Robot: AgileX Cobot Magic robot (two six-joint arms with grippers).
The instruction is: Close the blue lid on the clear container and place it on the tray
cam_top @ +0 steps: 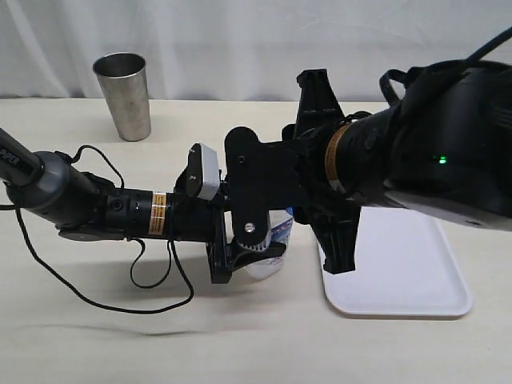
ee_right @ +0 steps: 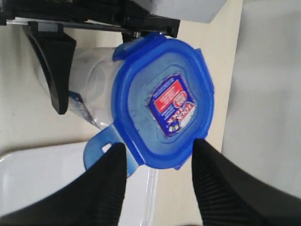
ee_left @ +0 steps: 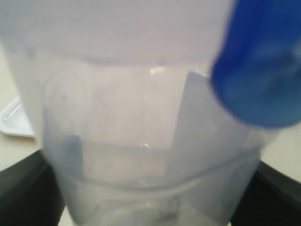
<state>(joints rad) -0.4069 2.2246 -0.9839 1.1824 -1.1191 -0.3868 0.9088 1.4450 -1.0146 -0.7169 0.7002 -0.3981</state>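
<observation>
The clear container (cam_top: 276, 236) stands upright on the table just left of the tray (cam_top: 400, 272). My left gripper (cam_top: 248, 258) is shut on its body; in the left wrist view the container (ee_left: 141, 132) fills the frame between the dark fingers (ee_left: 23, 193). The blue lid (ee_right: 162, 101), sticker up, rests on the container's mouth with one flap sticking out. My right gripper (ee_right: 159, 150) hovers over the lid's edge, open, its ribbed fingers (ee_right: 108, 183) standing either side of that edge. The lid (ee_left: 258, 70) also shows as a blue blur in the left wrist view.
A tapered steel cup (cam_top: 124, 96) stands at the back left. The left arm's black cable (cam_top: 152, 280) loops over the table in front. The right arm's bulk hides the tray's back edge. A white curtain closes off the far side.
</observation>
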